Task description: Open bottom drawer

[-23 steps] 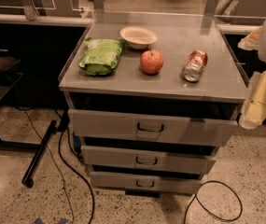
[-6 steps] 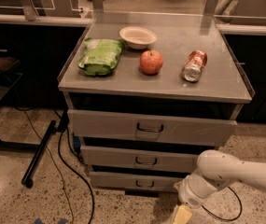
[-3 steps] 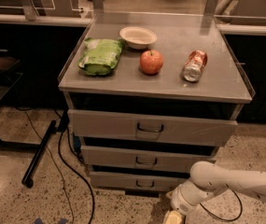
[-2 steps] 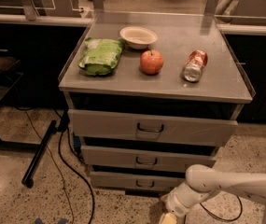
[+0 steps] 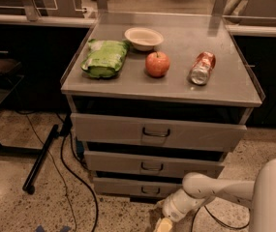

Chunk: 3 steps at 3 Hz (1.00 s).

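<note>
Grey counter [image 5: 227, 83] over three drawers, frame centre.
Robot arm [image 5: 217, 188], white, entering from 4 o'clock.
Top drawer [image 5: 106, 129], widest front.
Middle drawer [image 5: 111, 163], below it.
Bottom drawer [image 5: 123, 187], narrowest front, at 6 o'clock of the frame, set back under the middle drawer; loop handle [image 5: 150, 191] untouched.
Green bag [image 5: 103, 58], counter at 9 o'clock.
Bowl [image 5: 144, 36], 12 o'clock.
Can [image 5: 202, 67], on its side, 3 o'clock.
Apple [image 5: 157, 64], centre.
Gripper [image 5: 163, 224], near floor, at 5 o'clock of the handle, apart from it; open or closed cannot be told.
</note>
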Each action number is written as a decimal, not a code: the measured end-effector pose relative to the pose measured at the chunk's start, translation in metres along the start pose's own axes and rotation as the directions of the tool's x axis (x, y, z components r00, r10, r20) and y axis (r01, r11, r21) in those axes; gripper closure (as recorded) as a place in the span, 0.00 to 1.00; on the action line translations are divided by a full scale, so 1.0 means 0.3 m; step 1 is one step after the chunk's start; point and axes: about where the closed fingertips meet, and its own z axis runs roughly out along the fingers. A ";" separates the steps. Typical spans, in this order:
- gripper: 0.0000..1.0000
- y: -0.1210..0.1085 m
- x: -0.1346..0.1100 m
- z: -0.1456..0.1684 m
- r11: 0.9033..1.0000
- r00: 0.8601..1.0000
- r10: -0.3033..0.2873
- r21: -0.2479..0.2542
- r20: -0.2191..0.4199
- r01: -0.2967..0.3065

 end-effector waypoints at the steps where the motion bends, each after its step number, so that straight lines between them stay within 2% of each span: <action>1: 0.00 -0.054 0.002 0.063 1.000 1.000 -0.007 0.027 0.015 0.007; 3: 0.00 -0.202 -0.022 0.121 0.996 0.999 -0.032 0.084 0.036 0.029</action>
